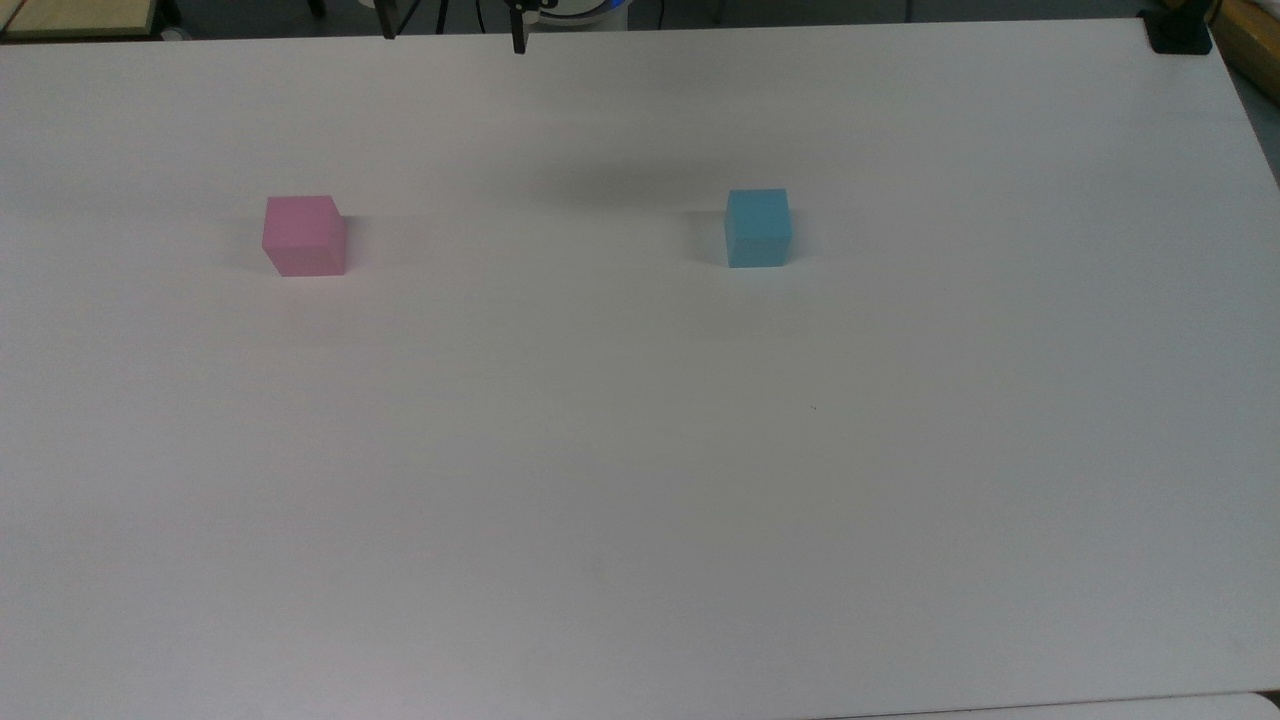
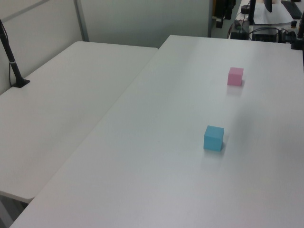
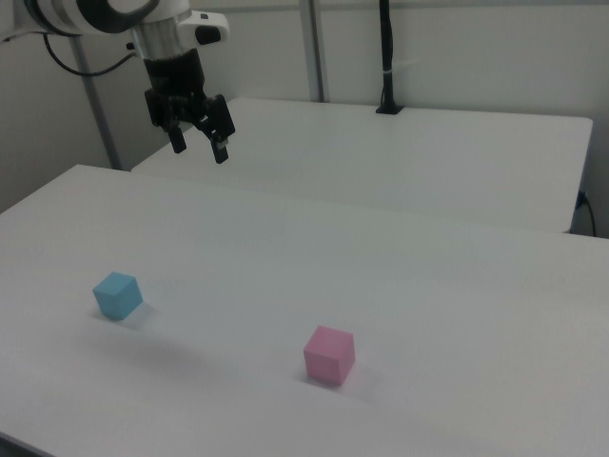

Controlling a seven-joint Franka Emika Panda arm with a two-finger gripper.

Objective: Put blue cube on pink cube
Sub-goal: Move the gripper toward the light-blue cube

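White table (image 1: pixel 640 500), second white table (image 2: pixel 61 114) beside it, pale partition walls (image 3: pixel 476 48)

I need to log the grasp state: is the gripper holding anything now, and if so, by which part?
Nothing is held. The gripper hangs open in the air above the table, while the blue cube and the pink cube both sit on the table, apart.

No legible text, labels, brand marks, numbers or signs anywhere. The blue cube (image 1: pixel 757 228) and pink cube (image 1: pixel 304 236) have plain, unmarked faces. The table (image 1: pixel 640 480) surface is blank white. The gripper (image 3: pixel 200 145) and the arm above it carry no readable lettering.
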